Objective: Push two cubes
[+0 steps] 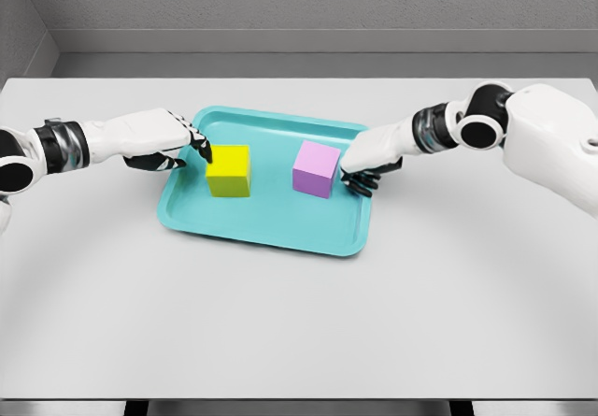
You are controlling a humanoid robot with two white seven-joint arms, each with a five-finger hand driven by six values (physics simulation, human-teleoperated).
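Grey tabletop [299,332]: carrying the tray; nothing else lying on it w/in view.
Teal tray [266,224]: sitting centre of table, shallow raised rim, both cubes standing inside it, well apart from each other w/ bare tray floor between.
Right arm: coming in from the right, forearm reaching across the tray's right rim.
Left arm: coming in from the left, reaching over the tray's left rim.
Right hand [366,165]: fingers curling loosely, grasping nothing; dark fingertips pressing at or just beside the pink cube's right face. Contact looks likely but can't confirm.
Left hand [168,145]: fingers half-curling, holding nothing; fingertips touching or nearly touching the yellow cube's upper left edge.
Yellow cube [229,171]: standing upright in left half of tray, slightly turned.
Pink cube [316,169]: standing upright in right half of tray, near the right rim.
Risk, tipping: left contact is sitting high on the cube, so a push there is prob. going to tilt it rather than slide it.
Risk, spin: off-centre fingertip contact is likely twisting a cube away from the fingers.
Risk, tray: cubes dragging on the floor could be shoving the whole tray sideways, esp. if one hand is pushing harder.
Risk, collision: both pushing inward means cubes meeting mid-tray & jamming.
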